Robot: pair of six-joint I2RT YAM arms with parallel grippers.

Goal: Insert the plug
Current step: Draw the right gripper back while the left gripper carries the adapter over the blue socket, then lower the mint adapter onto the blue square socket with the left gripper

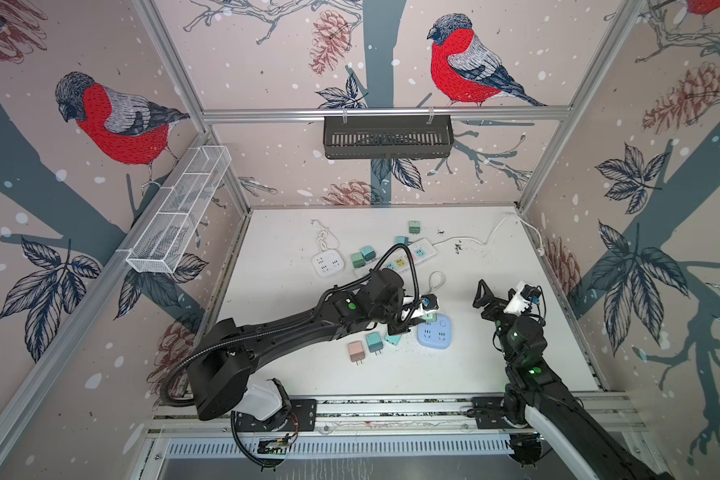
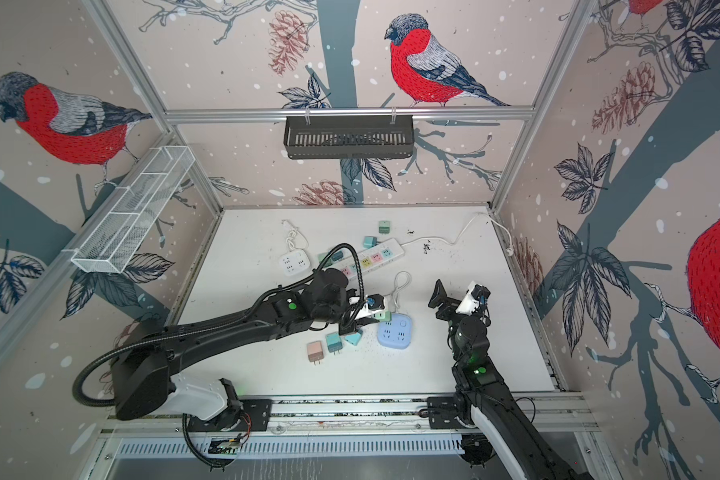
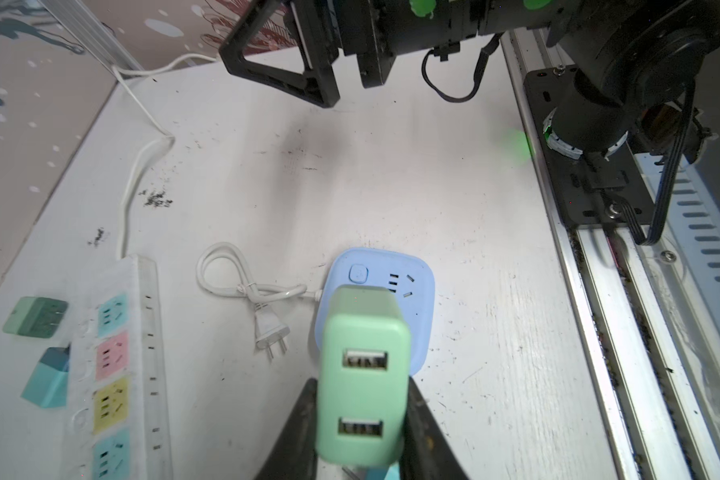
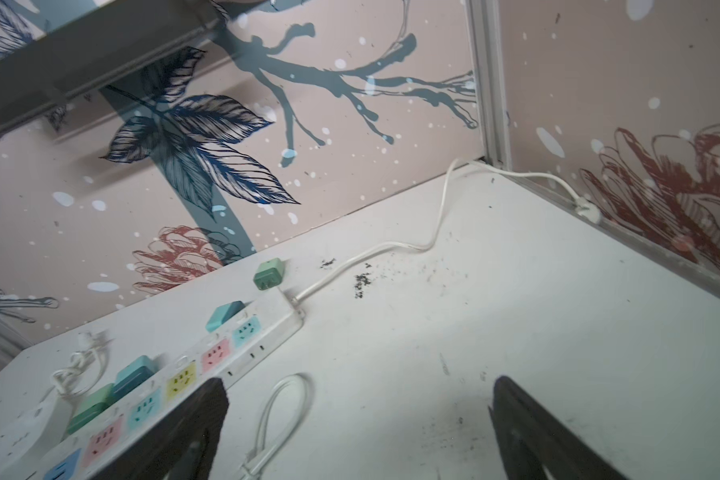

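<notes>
Green plug (image 3: 364,332) sits clamped in the narrow jaws of the left gripper (image 3: 362,415), over the blue socket block (image 3: 420,299) on the white table (image 4: 516,311); right gripper (image 4: 358,382) hangs apart, jaws wide, empty.

1. A long power strip (image 1: 420,251) is laid diagonally at the back middle of the table (image 1: 287,374).
2. A square socket block (image 1: 328,262) is set just left of it.
3. A lone adapter (image 1: 414,226) is placed behind the strip.
4. A rounded socket block (image 1: 434,332) is set nearer the front, with its cord (image 3: 250,291) coiled between block and strip.
5. A plug adapter (image 3: 362,374) is positioned over that block's left part.
6. Three loose adapters (image 1: 374,341) are lined up to the block's left.
</notes>
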